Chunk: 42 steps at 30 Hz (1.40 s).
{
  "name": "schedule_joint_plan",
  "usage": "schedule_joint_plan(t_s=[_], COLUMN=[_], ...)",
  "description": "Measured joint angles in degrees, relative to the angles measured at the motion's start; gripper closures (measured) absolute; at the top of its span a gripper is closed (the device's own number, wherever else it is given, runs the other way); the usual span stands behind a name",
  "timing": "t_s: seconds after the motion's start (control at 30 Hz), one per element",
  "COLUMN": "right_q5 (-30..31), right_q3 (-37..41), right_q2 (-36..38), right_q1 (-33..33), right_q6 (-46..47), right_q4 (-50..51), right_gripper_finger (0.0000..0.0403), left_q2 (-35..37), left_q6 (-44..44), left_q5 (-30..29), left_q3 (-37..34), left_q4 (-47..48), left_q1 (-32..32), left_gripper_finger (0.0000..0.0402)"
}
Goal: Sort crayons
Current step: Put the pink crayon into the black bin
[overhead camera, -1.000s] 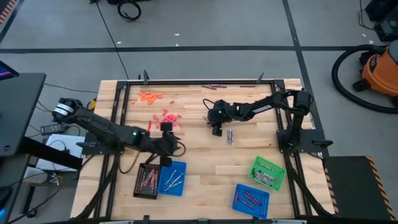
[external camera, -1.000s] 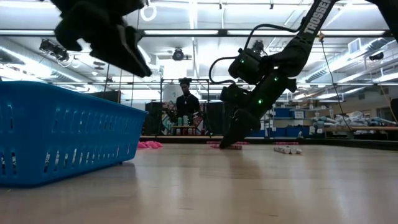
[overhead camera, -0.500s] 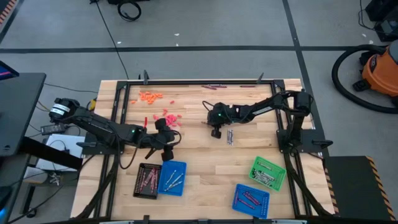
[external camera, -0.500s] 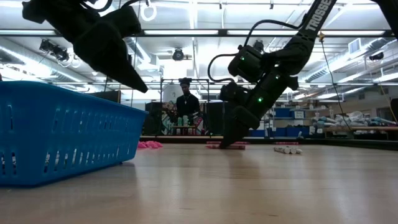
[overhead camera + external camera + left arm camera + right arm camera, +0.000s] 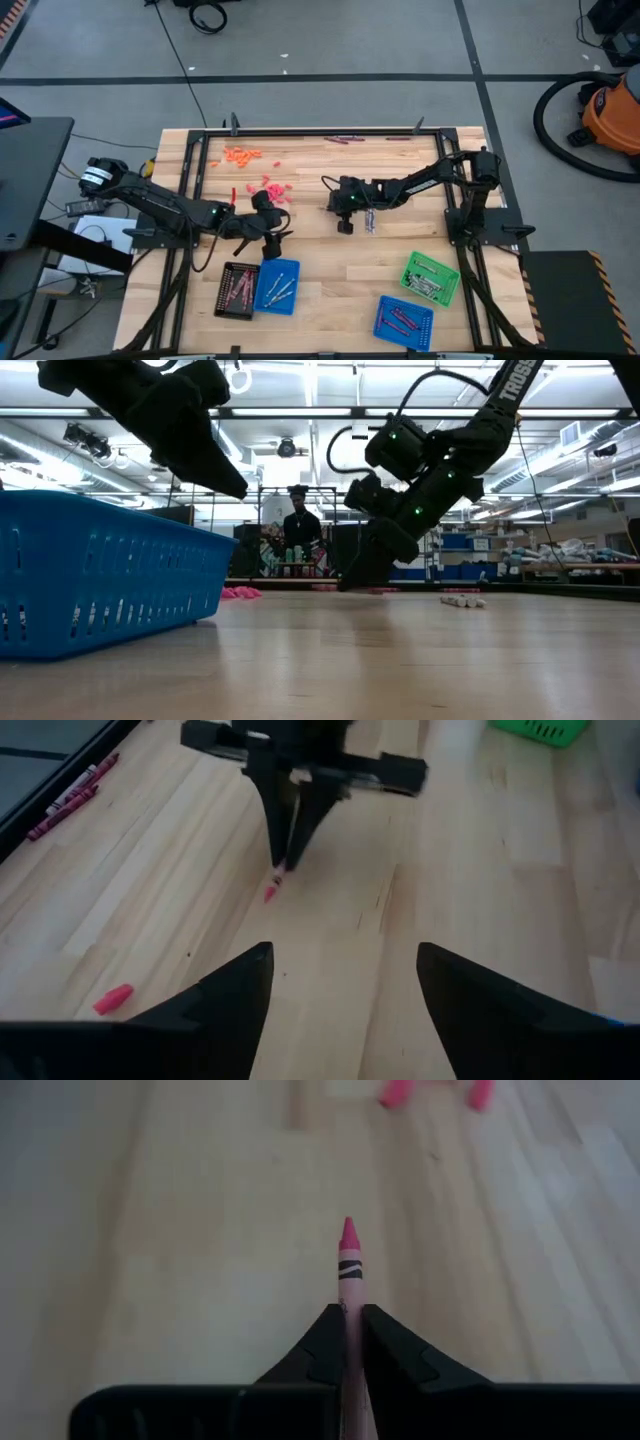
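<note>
One pink crayon (image 5: 348, 1255) in right gripper (image 5: 349, 1342)

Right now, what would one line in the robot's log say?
right claw: shut on pink crayon, mid-table | left claw: open, empty, facing it | black tray: holds crayons

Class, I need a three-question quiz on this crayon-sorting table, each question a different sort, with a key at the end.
1. True or false: the right hand is shut on a pink crayon.
2. The left hand is: A) open and empty, B) holding a crayon, C) resting inside a tray.
3. Fill in: the silver crayons lie on the bare ____.

Key: 1 true; 2 A; 3 table.
</note>
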<state>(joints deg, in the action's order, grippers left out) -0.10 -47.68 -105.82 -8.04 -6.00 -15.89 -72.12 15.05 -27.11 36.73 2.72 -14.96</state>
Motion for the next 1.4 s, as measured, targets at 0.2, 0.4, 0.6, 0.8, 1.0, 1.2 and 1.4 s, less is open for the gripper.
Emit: schedule_joint_plan(t_s=[0.2,0.4,0.6,0.8,1.0,1.2,1.4], right_q5=[-0.06,-2.13,-4.91,-4.26,-2.47,-2.43,-2.4], right_q3=[-0.02,-0.09,-0.15,-0.14,-0.13,-0.13,-0.13], right_q2=[0.02,1.03,1.99,1.99,1.99,1.99,1.99], right_q1=[2.97,5.82,8.48,10.49,10.98,11.0,11.0], right_q6=[-0.44,-1.78,-1.61,-1.3,-0.59,-0.1,0.48], right_q4=[-6.79,-13.38,-20.87,-25.0,-27.43,-28.68,-28.68], right_gripper_finger=[0.0367,0.0366,0.0366,0.0366,0.0366,0.0366,0.0366], left_q2=[-0.7,-0.68,-0.68,-0.68,-0.68,-0.68,-0.68], left_q6=[0.35,-0.1,-2.43,-4.68,-5.82,-5.82,-5.83], left_q5=[-0.02,-0.02,-0.03,1.8,2.38,2.38,2.38], left_q3=[0.0,0.0,0.0,0.0,0.02,0.02,0.02], left_q4=[-2.63,-3.03,-3.89,-7.52,-9.35,-9.81,-10.79], left_q1=[0.0,0.07,0.07,0.0,-0.02,0.0,0.0], left_gripper_finger=[0.0141,0.0141,0.0154,0.0179,0.0203,0.021,0.0211])
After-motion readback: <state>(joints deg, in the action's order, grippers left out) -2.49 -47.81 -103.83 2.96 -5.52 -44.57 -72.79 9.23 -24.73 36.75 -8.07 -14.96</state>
